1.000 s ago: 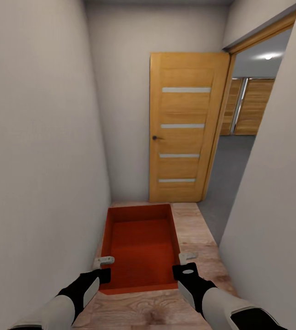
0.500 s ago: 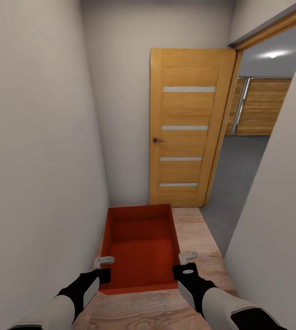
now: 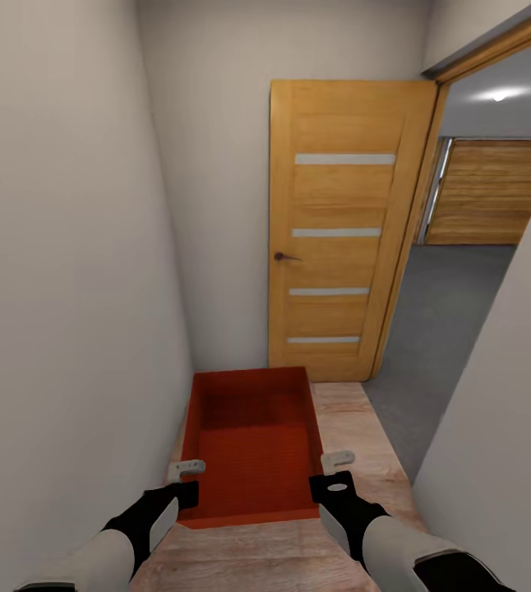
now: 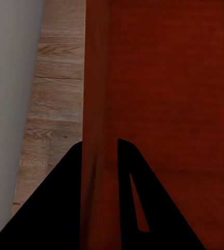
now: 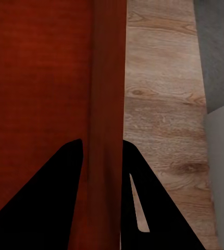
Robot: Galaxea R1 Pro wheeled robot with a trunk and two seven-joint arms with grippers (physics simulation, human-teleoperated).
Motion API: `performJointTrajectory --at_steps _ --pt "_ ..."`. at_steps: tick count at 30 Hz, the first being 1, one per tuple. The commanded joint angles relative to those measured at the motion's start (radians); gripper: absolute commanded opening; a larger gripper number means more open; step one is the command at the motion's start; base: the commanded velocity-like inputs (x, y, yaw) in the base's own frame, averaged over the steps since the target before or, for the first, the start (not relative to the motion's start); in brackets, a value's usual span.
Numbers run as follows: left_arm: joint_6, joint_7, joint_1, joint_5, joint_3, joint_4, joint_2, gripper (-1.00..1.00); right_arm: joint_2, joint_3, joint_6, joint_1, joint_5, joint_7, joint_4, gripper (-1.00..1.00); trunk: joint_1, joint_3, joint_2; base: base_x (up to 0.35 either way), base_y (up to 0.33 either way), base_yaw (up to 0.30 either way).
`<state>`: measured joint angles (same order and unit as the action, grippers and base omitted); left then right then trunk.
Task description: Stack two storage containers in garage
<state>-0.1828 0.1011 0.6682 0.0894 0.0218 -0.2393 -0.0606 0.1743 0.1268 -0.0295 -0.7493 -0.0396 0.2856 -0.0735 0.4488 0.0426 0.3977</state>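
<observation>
Currently: one storage container (image 3: 253, 444), red-orange, empty, carried level ahead of trunk above wood-plank hallway floor (image 3: 356, 427). Left claw (image 3: 185, 470) clamped on left side wall (image 4: 97, 104); right claw (image 3: 337, 460) clamped on right side wall (image 5: 109, 104), an opposed two-wall grip keeping box flat in narrow passage. Orange-wood door (image 3: 339, 230) open ahead; grey concrete floor (image 3: 446, 304) beyond doorway, likely garage. Transit step, judged.

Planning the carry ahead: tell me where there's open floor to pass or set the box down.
Grey floor beyond the open door is bare. The wood floor strip right of the container is narrow. Left wall hugs the container: crowded.
</observation>
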Motion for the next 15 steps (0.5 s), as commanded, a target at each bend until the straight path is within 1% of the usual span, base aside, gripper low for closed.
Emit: performJointTrajectory --at_steps 1,15 --pt "-0.006 0.008 0.001 0.013 0.009 -0.020 0.050 -1.00 0.000 -0.019 -0.003 -0.001 0.007 0.012 0.004 -1.00 0.001 0.002 0.002 0.323 0.000 0.000" --pt "-0.006 0.008 0.001 0.013 0.009 -0.020 0.050 -1.00 0.000 -0.019 -0.003 -0.001 0.007 0.012 0.004 -1.00 0.001 0.002 0.002 0.323 0.000 0.000"
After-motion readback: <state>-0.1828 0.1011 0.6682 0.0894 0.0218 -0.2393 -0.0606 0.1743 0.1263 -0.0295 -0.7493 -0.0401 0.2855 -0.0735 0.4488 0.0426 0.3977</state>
